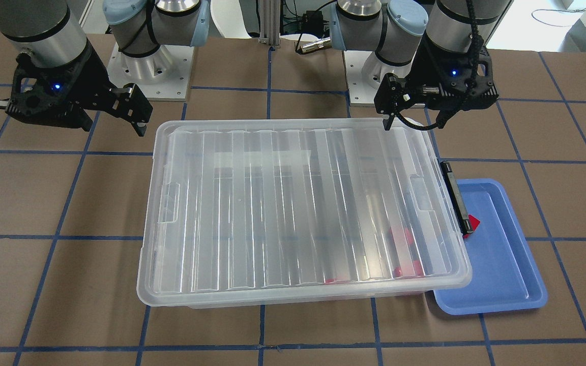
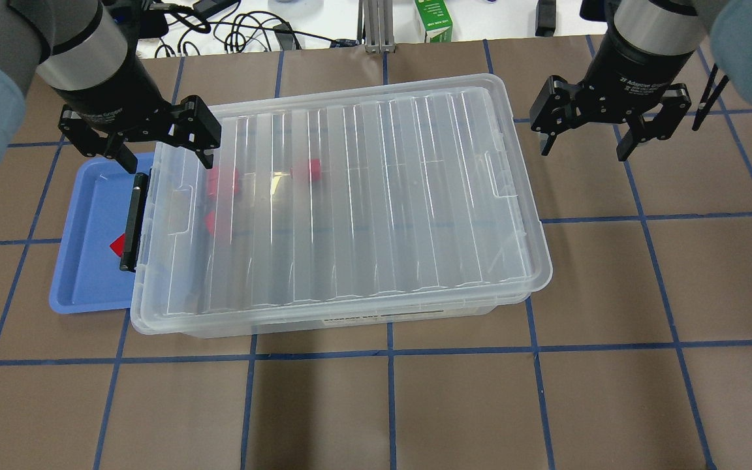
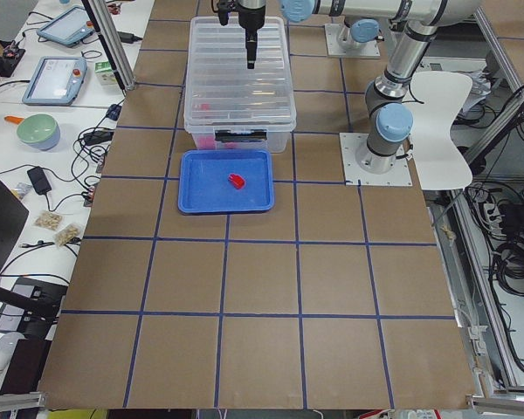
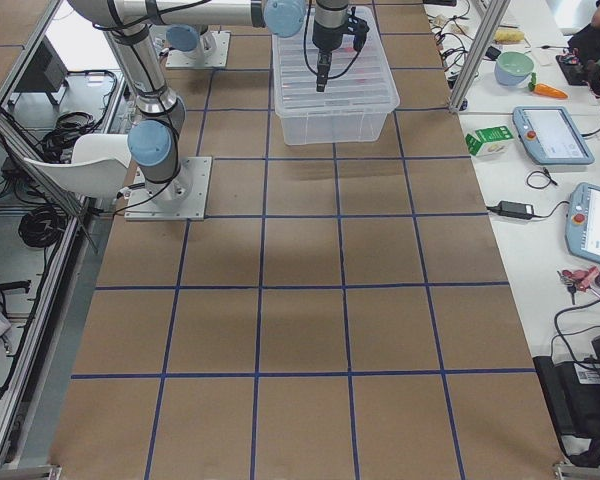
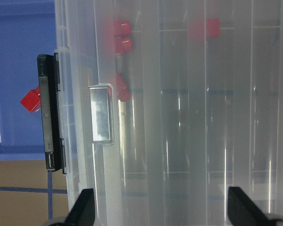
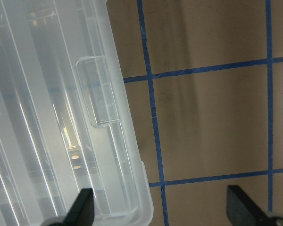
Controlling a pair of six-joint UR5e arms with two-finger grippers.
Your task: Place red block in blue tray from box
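The box (image 2: 363, 196) is a large clear bin with its ribbed lid on and a black clip handle (image 2: 131, 222) at its left end. The blue tray (image 2: 89, 215) lies beside that end, partly under the lid's rim. One red block (image 2: 117, 245) lies in the tray next to the handle; it also shows in the left wrist view (image 5: 30, 100). Three more red blocks (image 2: 222, 179) show blurred through the lid. My left gripper (image 2: 164, 153) is open and empty above the box's far left corner. My right gripper (image 2: 583, 143) is open and empty over the table, right of the box.
The brown table (image 2: 611, 294) carries a grid of blue tape lines. The arm bases (image 1: 145, 71) stand on the near side of the box. Cables and a green carton (image 2: 433, 19) lie beyond the table's far edge.
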